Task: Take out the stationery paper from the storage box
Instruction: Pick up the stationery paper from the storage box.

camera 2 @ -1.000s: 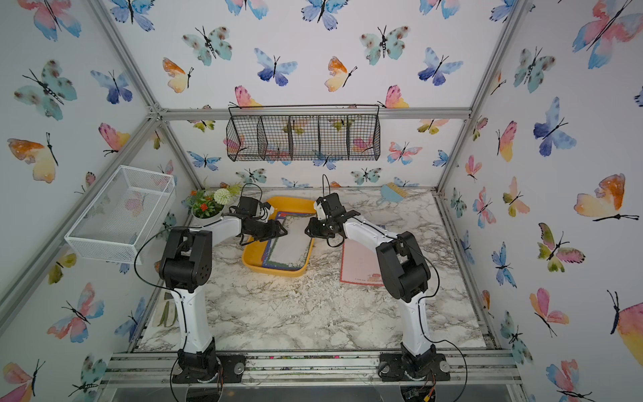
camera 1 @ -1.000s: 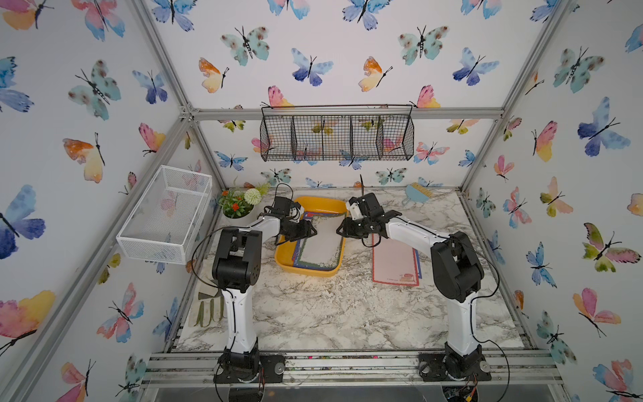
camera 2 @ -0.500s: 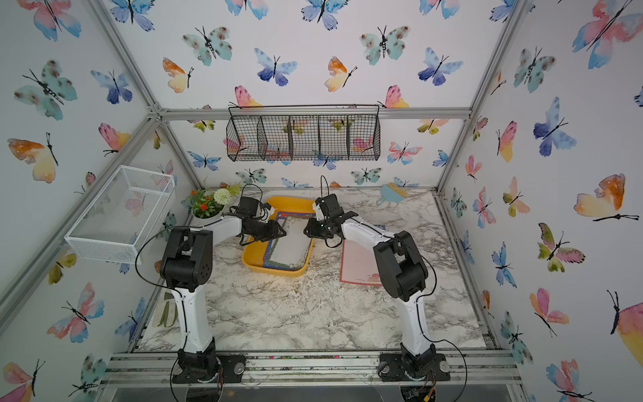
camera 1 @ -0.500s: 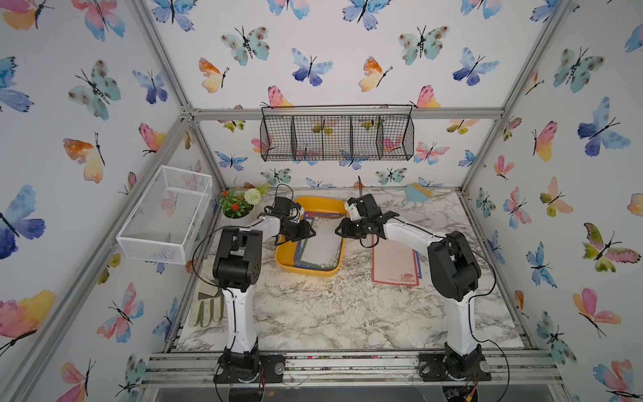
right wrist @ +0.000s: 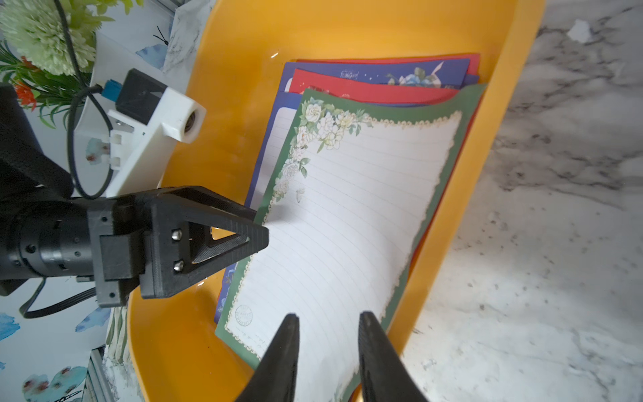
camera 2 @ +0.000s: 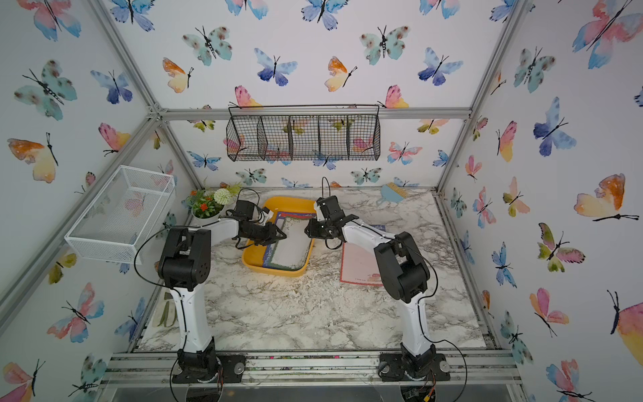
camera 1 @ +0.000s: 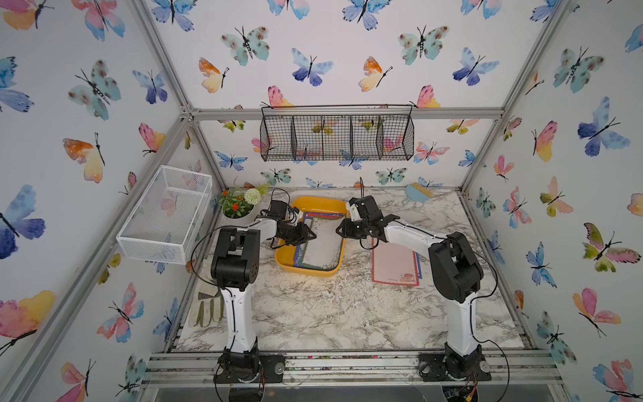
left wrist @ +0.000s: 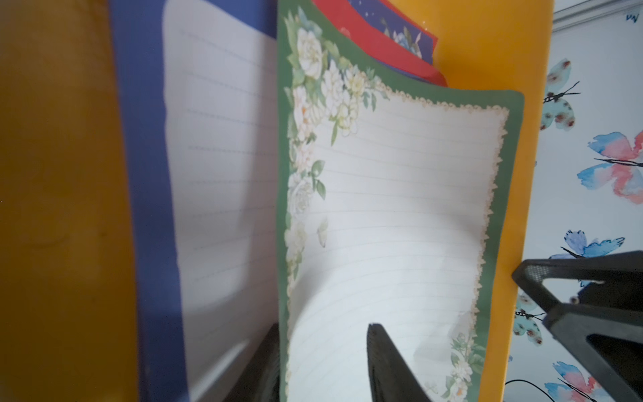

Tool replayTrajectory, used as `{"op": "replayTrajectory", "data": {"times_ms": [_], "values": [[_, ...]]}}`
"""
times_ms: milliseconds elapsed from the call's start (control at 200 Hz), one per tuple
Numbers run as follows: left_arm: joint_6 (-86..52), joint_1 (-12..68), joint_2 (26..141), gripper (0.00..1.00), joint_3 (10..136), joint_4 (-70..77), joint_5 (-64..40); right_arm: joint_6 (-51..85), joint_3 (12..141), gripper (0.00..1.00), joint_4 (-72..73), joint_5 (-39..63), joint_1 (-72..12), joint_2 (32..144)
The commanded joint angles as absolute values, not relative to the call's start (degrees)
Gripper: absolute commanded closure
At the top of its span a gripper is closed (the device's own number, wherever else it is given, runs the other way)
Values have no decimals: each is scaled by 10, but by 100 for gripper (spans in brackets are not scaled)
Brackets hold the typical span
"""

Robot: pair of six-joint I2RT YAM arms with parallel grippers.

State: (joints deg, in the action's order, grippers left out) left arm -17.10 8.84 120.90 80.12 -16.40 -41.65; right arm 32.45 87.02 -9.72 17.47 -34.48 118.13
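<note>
storage box (camera 1: 315, 203) sits toward the back edge of the bench (camera 1: 313, 313), left of centre, long walls running front to back, so each arm reaches one long wall. At least three sheets of stationery paper (camera 1: 322, 243) are inside it: green-bordered sheet (right wrist: 348, 226) on top, blue-bordered sheet (left wrist: 215, 174) and red sheet (right wrist: 365, 92) fanned out underneath. left gripper (right wrist: 262, 224) is at the green sheet's long edge on its own side, one finger (left wrist: 389, 372) over the paper, the other under it. The sheet bows up off the stack there, which reads as peeling a single ply free (flat thin paper gives nothing to grab otherwise). Can't tell whether those jaws really pinch the sheet or only straddle it. right gripper (right wrist: 328, 315) hangs over the green sheet next to the opposite long wall, jaws a little apart, nothing between them. My read: it's placed to take the raised sheet or to pin the stack, can't say which. pink-bordered sheet (camera 1: 395, 264) lies flat on the bench just right of the box, a blue edge showing under it, so that looks like the drop spot and the job is partway done. Risk: lower sheets drag out with the top one.
</note>
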Motion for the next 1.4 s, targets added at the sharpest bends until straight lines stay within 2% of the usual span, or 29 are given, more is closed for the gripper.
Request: {"op": "replayTrajectory", "data": {"times_ms": [0, 225, 340, 591, 921, 1001, 1111, 1191, 1296, 1397], "values": [[-172, 86, 1203, 65, 801, -160, -444, 329, 859, 67, -96, 157, -344, 1158], [-159, 87, 1185, 91, 801, -160, -434, 325, 858, 68, -93, 157, -343, 1137], [-143, 86, 1149, 100, 797, -159, -411, 311, 863, 67, -102, 147, -343, 1111], [-86, 89, 1018, 100, 809, -160, -379, 256, 843, 61, -97, 91, -341, 997], [38, 137, 830, 100, 868, -145, -352, 127, 724, 45, 31, 43, -335, 792], [44, 146, 801, 100, 879, -118, -360, 92, 702, 41, 59, 61, -332, 756], [28, 146, 778, 100, 889, -68, -409, 62, 679, 25, 94, 100, -323, 722], [-4, 147, 775, 100, 889, -17, -467, 60, 666, 17, 124, 152, -309, 709], [-63, 147, 777, 100, 871, 79, -547, 59, 660, 15, 160, 227, -289, 708], [-137, 147, 788, 100, 861, 152, -564, 65, 661, 15, 195, 270, -274, 714]]}}
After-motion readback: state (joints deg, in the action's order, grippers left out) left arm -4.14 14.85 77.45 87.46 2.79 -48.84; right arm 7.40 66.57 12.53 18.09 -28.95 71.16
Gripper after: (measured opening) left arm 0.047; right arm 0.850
